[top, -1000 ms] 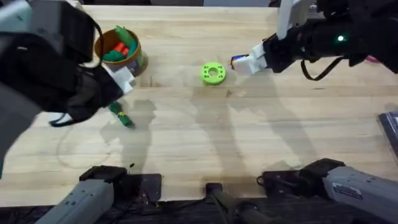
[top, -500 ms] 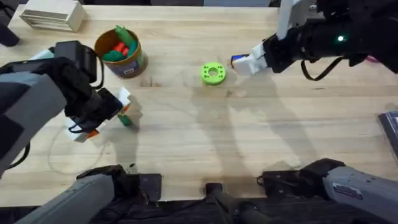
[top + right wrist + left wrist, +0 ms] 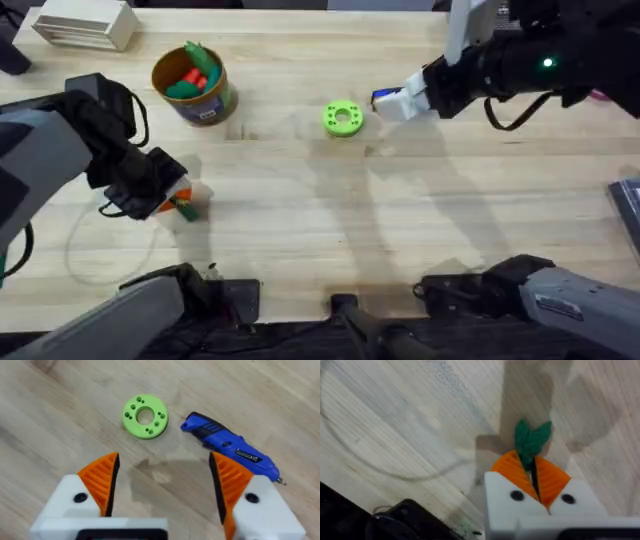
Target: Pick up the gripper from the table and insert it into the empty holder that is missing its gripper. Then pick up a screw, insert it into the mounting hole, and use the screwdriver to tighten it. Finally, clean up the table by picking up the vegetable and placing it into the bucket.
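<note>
The left gripper (image 3: 178, 200) is down at the table's nine o'clock side, its orange pads (image 3: 512, 472) pinched together on the small green vegetable (image 3: 531, 440), whose leafy tip pokes out past the fingertips and lies against the wood. From above, only a speck of green shows beside the orange pad.

The bucket (image 3: 193, 84) stands up toward twelve o'clock from that gripper, well apart from it, with red and green toy pieces already inside.

Over on the right, the right gripper (image 3: 165, 485) hangs above the table with its pads spread wide and nothing between them. Under it lies the blue screwdriver (image 3: 227, 448), flat on the wood, and just beside it, toward nine o'clock on the table, the lime green ring (image 3: 342, 117). A white box (image 3: 85, 25) sits at the far left corner.
</note>
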### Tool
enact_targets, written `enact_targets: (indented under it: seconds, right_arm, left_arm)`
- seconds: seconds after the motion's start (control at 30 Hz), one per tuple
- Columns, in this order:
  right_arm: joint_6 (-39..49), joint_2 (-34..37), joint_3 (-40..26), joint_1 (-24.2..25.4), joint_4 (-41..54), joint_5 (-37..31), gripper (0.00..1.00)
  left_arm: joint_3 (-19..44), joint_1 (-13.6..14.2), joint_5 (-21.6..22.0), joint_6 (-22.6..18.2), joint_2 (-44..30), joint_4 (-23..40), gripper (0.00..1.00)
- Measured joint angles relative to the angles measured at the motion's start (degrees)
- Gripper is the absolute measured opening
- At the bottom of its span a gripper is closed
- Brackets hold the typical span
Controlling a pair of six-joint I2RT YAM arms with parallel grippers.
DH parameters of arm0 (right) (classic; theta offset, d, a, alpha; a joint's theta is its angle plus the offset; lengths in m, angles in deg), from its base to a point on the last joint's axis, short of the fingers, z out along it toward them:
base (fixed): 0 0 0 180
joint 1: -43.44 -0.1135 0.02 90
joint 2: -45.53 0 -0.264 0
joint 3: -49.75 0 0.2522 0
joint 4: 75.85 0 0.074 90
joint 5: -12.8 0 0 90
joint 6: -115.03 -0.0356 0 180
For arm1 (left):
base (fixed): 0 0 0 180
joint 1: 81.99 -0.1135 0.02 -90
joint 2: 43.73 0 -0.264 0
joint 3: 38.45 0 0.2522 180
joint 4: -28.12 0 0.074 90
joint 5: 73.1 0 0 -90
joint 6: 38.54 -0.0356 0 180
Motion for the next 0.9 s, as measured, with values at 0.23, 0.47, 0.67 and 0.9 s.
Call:
enact_targets:
  seconds: [0.23,0.47,0.67,0.9]
  right_arm:
    - [0.00,0.00,0.00,0.00,-0.02,0.00,0.970]
    - [0.00,0.00,0.00,0.00,-0.56,0.00,0.970]
    - [0.00,0.00,0.00,0.00,-0.56,0.00,0.971]
    - [0.00,0.00,0.00,0.00,-0.45,0.00,0.974]
  left_arm:
    - [8.41,0.18,-1.55,-1.02,-0.02,16.58,0.020]
    - [26.99,2.81,-7.31,-7.39,0.77,21.23,0.020]
    - [31.25,3.39,-10.54,-15.51,1.51,7.93,0.020]
    - [31.25,4.91,-16.11,-20.08,-3.54,-4.57,0.020]
